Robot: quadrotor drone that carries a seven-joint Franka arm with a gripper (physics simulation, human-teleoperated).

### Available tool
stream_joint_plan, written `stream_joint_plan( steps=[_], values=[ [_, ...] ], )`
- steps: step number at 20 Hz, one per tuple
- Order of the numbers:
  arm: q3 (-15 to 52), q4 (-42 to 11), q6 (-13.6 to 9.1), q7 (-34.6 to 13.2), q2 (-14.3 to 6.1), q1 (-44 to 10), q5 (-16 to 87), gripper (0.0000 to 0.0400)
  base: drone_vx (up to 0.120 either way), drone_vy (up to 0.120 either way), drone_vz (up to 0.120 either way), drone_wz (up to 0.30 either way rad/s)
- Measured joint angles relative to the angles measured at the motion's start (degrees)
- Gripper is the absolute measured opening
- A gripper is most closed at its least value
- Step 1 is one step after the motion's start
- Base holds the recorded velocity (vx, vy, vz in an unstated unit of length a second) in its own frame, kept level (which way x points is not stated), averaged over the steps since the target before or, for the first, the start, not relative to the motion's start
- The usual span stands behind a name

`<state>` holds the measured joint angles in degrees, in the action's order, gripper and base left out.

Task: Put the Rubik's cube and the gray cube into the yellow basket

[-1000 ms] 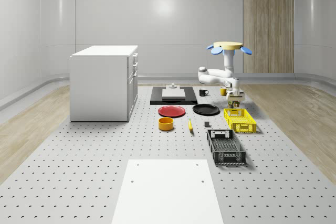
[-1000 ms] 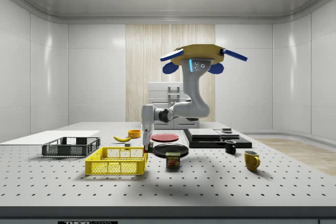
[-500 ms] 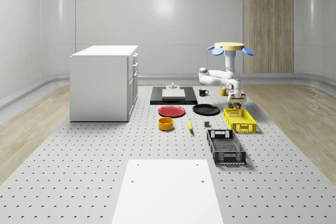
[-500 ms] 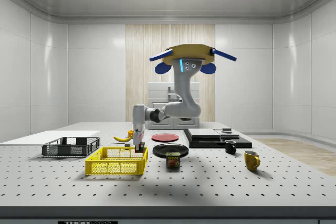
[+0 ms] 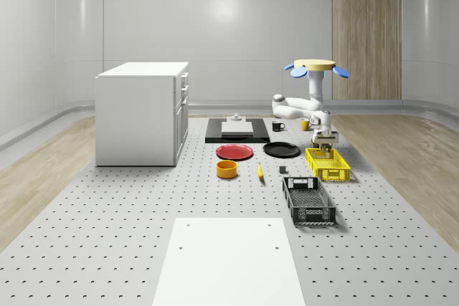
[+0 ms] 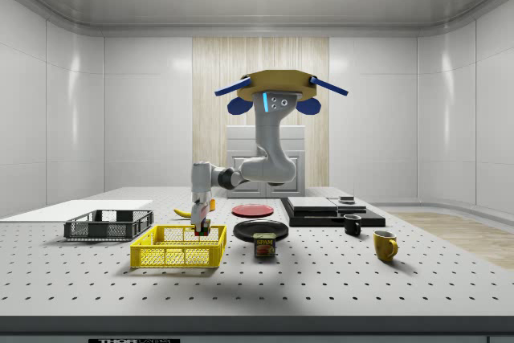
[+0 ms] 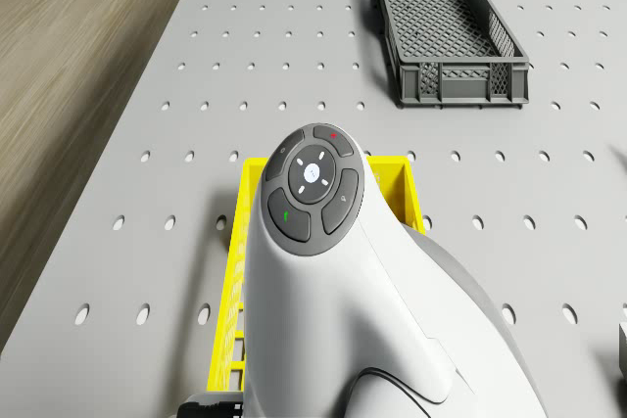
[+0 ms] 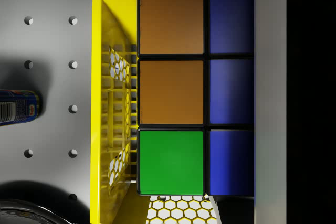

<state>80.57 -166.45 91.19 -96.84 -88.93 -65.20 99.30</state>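
The worktop [image 5: 107, 249] is a big gray slab drilled with a regular grid of small holes, with a plain white cabinet [image 5: 142, 112] standing toward its far left in the whole-scene view and a flat white sheet [image 5: 228, 259] lying at its near edge. The drone [image 6: 271, 92], a tan disc with blue rotor blades, hovers above the far-right part of the worktop, and its glossy white jointed arm [image 6: 265, 162] bends down to the yellow basket [image 6: 178, 247], a lattice-walled plastic crate. The gripper [image 6: 200, 229] hangs just inside the basket's top, jaws clamped on the Rubik's cube [image 8: 194, 92]; the wrist view has orange, green and blue squares on it, framed in black. So the cube's over the basket's inside, still held; can't tell if it touches the floor. No clue where the gray cube is. Next to the basket sits a dark mesh crate [image 5: 308, 201], plus a black plate [image 5: 281, 150], a red plate [image 5: 235, 152], an orange bowl [image 5: 226, 169], a banana [image 6: 186, 212], a yellow mug [image 6: 385, 245], a black mug [image 6: 352, 225], and a can [image 6: 264, 245] labeled "SPAM" close beside the basket.
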Motion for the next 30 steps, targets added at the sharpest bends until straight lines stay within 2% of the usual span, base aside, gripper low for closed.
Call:
stream_joint_plan(
  steps=[3, 19, 22, 27, 30],
  values=[
    [0.02, 0.0, 0.11, -0.02, -0.11, -0.02, -0.04, 0.0325, 0.0, 0.0, -0.12, 0.0],
    [-10.8, 2.32, 3.83, -0.08, -0.63, -1.64, 10.21, 0.0325, 0.0, 0.0, 0.0, 0.0],
    [-11.8, 2.62, 4.51, 1.26, -0.32, -1.8, 11.64, 0.0366, 0.0, 0.0, 0.0, 0.0],
    [-9.62, 1.91, 3.24, 0.28, -0.14, -1.15, 9.35, 0.039, 0.0, 0.0, 0.0, 0.0],
    [-7.22, 1.27, 2.16, 0.23, 0.03, -0.7, 7.05, 0.0395, 0.0, 0.0, 0.093, 0.0]
  ],
)
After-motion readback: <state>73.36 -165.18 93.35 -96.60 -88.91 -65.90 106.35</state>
